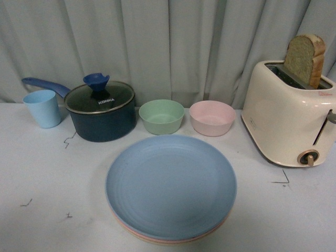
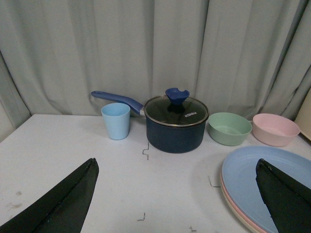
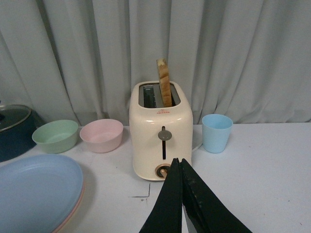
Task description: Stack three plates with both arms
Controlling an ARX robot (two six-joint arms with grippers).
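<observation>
The three plates sit in one stack at the front middle of the table. The light blue plate (image 1: pixel 171 186) is on top; thin pink (image 1: pixel 137 233) and cream-beige (image 1: pixel 173 243) rims show under it. The stack also shows in the left wrist view (image 2: pixel 252 174) and the right wrist view (image 3: pixel 34 189). Neither arm shows in the front view. My left gripper (image 2: pixel 177 167) is open and empty, with one finger (image 2: pixel 286 196) over the blue plate's edge. My right gripper (image 3: pixel 179 162) is shut and empty, in front of the toaster.
A dark blue lidded saucepan (image 1: pixel 101 110), a light blue cup (image 1: pixel 42 108), a green bowl (image 1: pixel 161 116) and a pink bowl (image 1: pixel 212 117) stand behind the stack. A cream toaster (image 1: pixel 287 119) with a bread slice stands at the right. Another light blue cup (image 3: pixel 216 133) is beside it.
</observation>
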